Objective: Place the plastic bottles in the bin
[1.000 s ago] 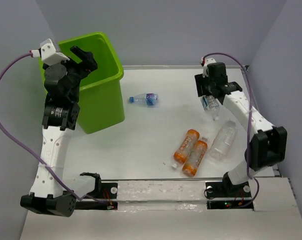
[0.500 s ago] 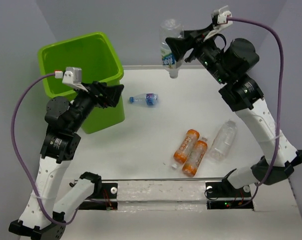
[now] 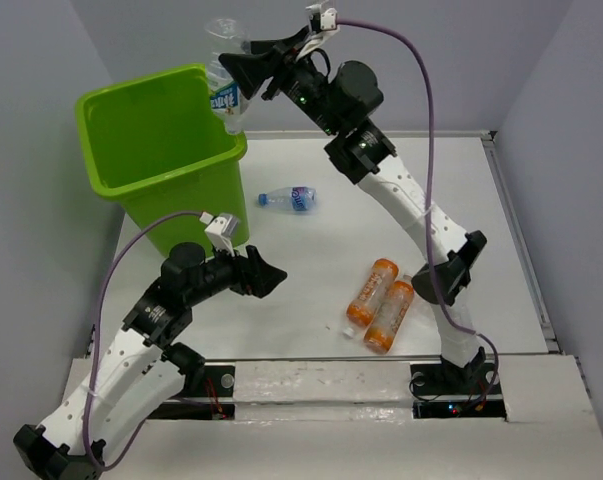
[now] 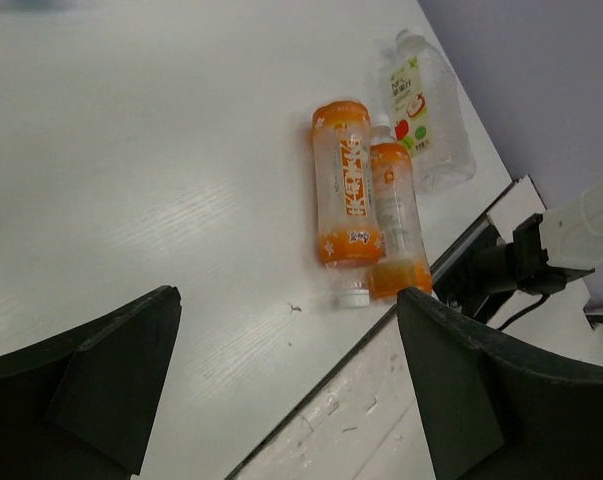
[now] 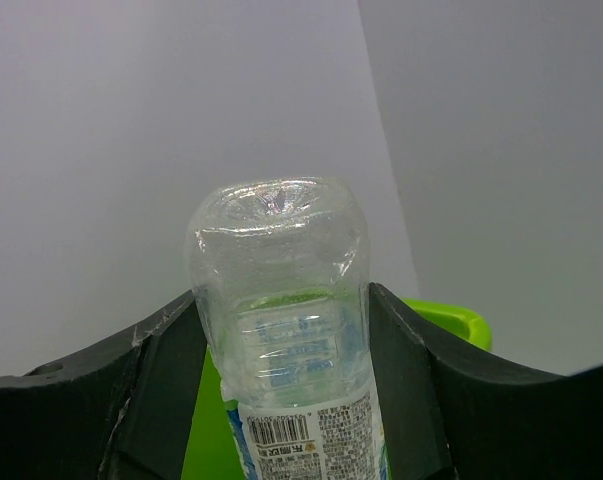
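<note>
My right gripper (image 3: 237,68) is shut on a clear bottle with a blue label (image 3: 222,94), held base-up and cap-down above the far right corner of the lime-green bin (image 3: 196,200). In the right wrist view the bottle (image 5: 281,290) sits between the fingers, with the bin rim (image 5: 451,322) behind it. My left gripper (image 3: 268,278) is open and empty, low over the table in front of the bin. Two orange bottles (image 3: 371,288) (image 3: 391,315) lie side by side. In the left wrist view they (image 4: 345,185) (image 4: 396,220) lie ahead of that gripper (image 4: 286,305). A small blue-labelled bottle (image 3: 291,198) lies near the bin.
A clear bottle with an apple label (image 4: 428,115) lies beyond the orange pair, near the table's right side; the right arm hides it in the top view. The right arm's base (image 4: 521,260) stands at the table's near edge. A raised strip (image 3: 311,380) runs along the near edge.
My right arm has swung the clear bottle left, from the back middle to above the bin's corner. My left arm has drawn away from the bin and dropped low toward the table's middle.
</note>
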